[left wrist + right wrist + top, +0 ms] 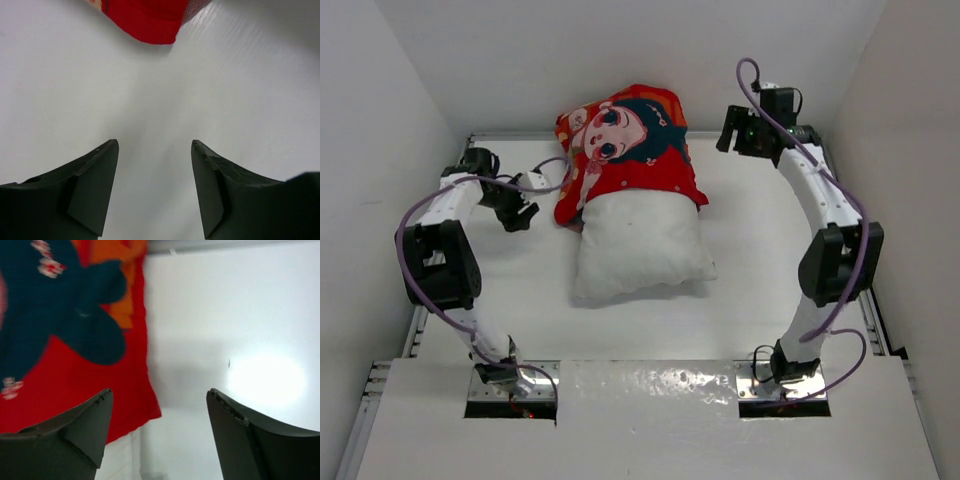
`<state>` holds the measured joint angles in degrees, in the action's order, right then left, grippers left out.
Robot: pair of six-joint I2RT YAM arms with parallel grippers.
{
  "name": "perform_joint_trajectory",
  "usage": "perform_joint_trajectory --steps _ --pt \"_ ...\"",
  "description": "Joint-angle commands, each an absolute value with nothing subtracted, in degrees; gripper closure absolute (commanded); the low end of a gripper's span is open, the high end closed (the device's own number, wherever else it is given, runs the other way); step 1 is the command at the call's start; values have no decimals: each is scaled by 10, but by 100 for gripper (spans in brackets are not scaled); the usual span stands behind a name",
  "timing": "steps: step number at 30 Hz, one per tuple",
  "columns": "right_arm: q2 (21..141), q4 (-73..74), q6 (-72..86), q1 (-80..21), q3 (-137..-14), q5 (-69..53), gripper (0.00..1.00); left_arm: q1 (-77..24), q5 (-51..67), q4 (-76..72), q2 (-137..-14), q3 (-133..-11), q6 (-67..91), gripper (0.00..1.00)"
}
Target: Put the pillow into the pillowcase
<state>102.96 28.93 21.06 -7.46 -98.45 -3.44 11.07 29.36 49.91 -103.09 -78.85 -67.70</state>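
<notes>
The white pillow (638, 246) lies in the middle of the table, its far end inside the red pillowcase (630, 150), which covers roughly the far half. The pillowcase's printed face points up. My left gripper (520, 212) is open and empty, just left of the pillowcase's near left corner (150, 22). My right gripper (730, 130) is open and empty, held above the table to the right of the pillowcase. The right wrist view shows the pillowcase's right edge (75, 340) and a strip of pillow (120, 460) below it.
White walls close in the table (760, 270) at the back and both sides. A metal rail runs along the table's right edge (876, 325) and left edge (415, 330).
</notes>
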Motion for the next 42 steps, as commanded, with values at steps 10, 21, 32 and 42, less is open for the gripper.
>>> perform_joint_trajectory --steps 10,21,32,42 --pt "1167 136 398 -2 -922 -235 29 77 340 438 -916 -666 -1309 32" --pt "1175 81 384 -38 -847 -267 29 62 412 340 -1027 -662 -1426 30" --pt "1175 26 416 -66 -790 -292 28 34 446 289 -1120 -693 -1484 29" --pt "1212 14 453 -67 -817 -340 30 28 446 247 -1153 -702 -1458 59"
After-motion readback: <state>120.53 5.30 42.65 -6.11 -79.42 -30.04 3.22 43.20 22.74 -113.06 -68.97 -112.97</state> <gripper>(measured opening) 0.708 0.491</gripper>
